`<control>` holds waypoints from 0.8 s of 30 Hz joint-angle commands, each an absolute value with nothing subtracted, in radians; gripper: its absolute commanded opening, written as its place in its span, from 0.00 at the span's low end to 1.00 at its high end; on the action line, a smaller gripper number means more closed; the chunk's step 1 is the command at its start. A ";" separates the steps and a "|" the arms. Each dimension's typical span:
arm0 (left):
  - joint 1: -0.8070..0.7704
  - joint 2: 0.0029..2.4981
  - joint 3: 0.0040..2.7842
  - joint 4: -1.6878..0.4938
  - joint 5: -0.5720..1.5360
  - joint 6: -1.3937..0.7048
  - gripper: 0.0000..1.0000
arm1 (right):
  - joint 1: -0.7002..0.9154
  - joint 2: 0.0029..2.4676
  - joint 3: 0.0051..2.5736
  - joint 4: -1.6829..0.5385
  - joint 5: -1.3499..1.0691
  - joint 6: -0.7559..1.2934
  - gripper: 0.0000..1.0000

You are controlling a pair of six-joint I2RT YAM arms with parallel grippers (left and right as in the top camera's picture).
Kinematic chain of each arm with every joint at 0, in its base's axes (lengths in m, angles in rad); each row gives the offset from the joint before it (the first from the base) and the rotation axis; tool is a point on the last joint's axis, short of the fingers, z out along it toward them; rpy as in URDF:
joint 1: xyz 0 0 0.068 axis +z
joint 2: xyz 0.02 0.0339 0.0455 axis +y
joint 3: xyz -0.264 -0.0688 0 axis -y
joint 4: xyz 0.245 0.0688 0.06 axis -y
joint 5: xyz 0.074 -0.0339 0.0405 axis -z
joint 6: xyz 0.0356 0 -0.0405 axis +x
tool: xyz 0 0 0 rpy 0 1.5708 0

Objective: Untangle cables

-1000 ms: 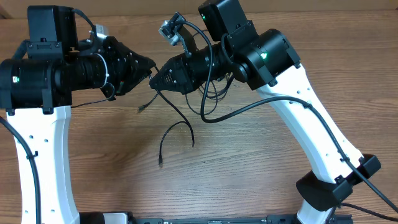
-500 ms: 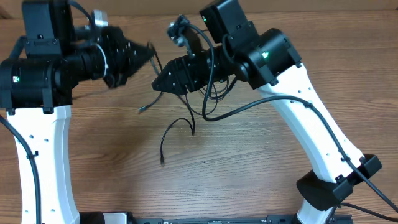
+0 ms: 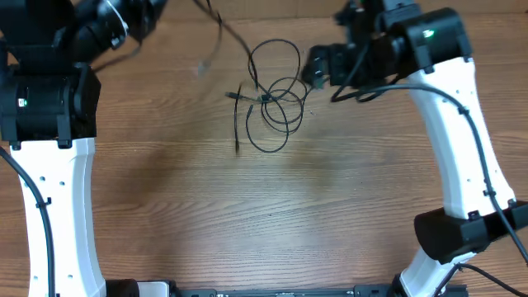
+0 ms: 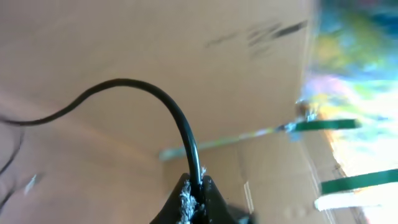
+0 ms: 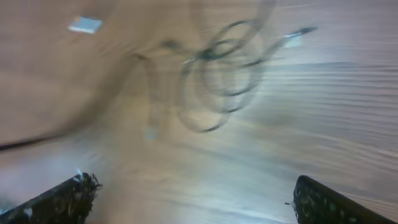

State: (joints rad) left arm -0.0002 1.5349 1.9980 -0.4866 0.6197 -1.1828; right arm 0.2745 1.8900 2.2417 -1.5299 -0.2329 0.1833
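A loose coil of thin black cables (image 3: 276, 99) lies on the wooden table (image 3: 264, 214), with one straight end (image 3: 238, 124) pointing toward the front. In the left wrist view my left gripper (image 4: 196, 188) is shut on a single black cable (image 4: 127, 83) that arcs up and away to the left. From overhead that cable (image 3: 227, 31) slants from the top edge toward the coil. My right gripper (image 3: 308, 68) hovers just right of the coil. In the right wrist view it (image 5: 196, 199) is wide open and empty, and the blurred coil (image 5: 217, 74) lies ahead of it.
The white left arm (image 3: 58, 165) stands along the left side and the white right arm (image 3: 462, 140) along the right. Thick black arm wires (image 3: 388, 82) hang by the right wrist. A cardboard wall (image 4: 155, 50) fills the left wrist view.
The right gripper opened, let go and drew back to the right. The left gripper swung up and away to the back left with one cable. The coil now lies on the table.
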 commanded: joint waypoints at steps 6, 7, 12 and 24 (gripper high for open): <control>0.000 1.544 2.014 -0.241 0.252 -1.422 0.05 | 0.171 1.887 2.244 -1.521 -0.120 0.183 1.00; 0.000 1.552 2.014 -0.218 0.204 -1.422 0.04 | 0.167 1.887 2.244 -1.521 -0.120 0.183 1.00; -0.010 1.631 2.014 -0.041 0.069 -1.478 0.04 | 0.166 1.887 2.244 -1.521 -0.120 0.183 1.00; 0.080 1.900 2.014 0.036 -0.120 -1.391 0.04 | 0.166 1.887 2.244 -1.521 -0.120 0.183 1.00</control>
